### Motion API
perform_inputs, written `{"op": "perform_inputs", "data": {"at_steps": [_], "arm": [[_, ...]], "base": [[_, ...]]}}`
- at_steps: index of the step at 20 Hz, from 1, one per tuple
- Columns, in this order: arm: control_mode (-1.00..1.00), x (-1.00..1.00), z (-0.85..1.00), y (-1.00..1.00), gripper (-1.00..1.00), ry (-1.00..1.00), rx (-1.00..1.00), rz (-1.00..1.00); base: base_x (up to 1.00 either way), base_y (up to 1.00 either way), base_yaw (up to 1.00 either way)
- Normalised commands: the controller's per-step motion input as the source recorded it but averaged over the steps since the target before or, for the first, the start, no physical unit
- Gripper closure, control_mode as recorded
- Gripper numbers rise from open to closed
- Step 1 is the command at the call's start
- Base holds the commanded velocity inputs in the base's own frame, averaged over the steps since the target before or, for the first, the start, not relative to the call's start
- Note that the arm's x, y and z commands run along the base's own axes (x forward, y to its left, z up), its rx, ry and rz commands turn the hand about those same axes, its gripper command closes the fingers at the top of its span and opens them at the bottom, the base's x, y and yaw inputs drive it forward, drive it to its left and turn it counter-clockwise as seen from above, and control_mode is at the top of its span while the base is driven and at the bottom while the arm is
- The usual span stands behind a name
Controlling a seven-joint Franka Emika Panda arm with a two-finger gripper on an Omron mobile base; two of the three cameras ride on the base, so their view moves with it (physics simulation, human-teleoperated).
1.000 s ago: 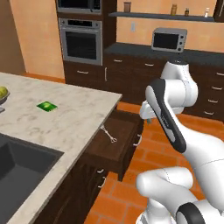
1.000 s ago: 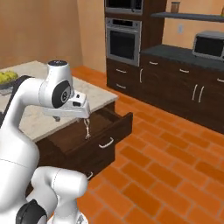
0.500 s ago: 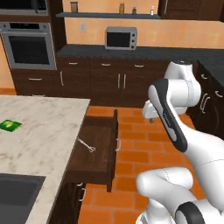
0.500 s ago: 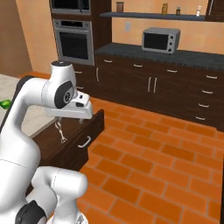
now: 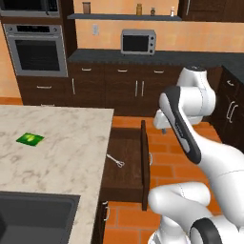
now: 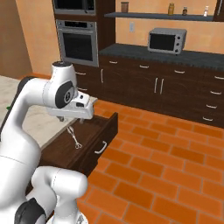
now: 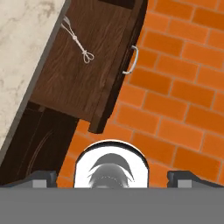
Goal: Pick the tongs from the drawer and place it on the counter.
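Observation:
The thin silver tongs [image 5: 115, 160] lie flat in the open dark-brown drawer [image 5: 127, 164], loops toward its front panel. The hand view looks down on the tongs [image 7: 78, 41] at the upper left, on the drawer floor [image 7: 83, 87]. My gripper [image 7: 113, 177] hangs open well above the brick floor, off the drawer's front corner, with nothing between its fingertips [image 7: 41, 177]. In the right base view the hand [image 6: 82, 107] only appears to hover over the tongs [image 6: 74, 138]. The beige marbled counter [image 5: 57, 147] borders the drawer and carries a green square [image 5: 29, 138] and a black sink [image 5: 33, 217].
An orange brick floor [image 6: 166, 166] spreads to the drawer's right. Dark cabinets with silver handles [image 5: 138, 88] line the back wall under a dark countertop [image 5: 171, 57] with a microwave [image 5: 138, 42]. A wall oven [image 5: 37, 50] stands at the far left.
The whole scene has shifted in both base views, so the base has moved. The tongs still lie in the drawer, and the arm keeps much the same pose.

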Motion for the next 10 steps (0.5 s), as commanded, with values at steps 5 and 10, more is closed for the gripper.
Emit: {"op": "perform_inputs", "data": {"at_steps": [5,10], "arm": [[-1.00,0.59,-0.45,0.07,-1.00,0.03,0.01,-0.17],[-1.00,0.85,-0.86,0.03,-1.00,0.03,0.04,-0.17]], "base": [[0.00,0.00,0.00],[0.00,0.00,0.00]]}}
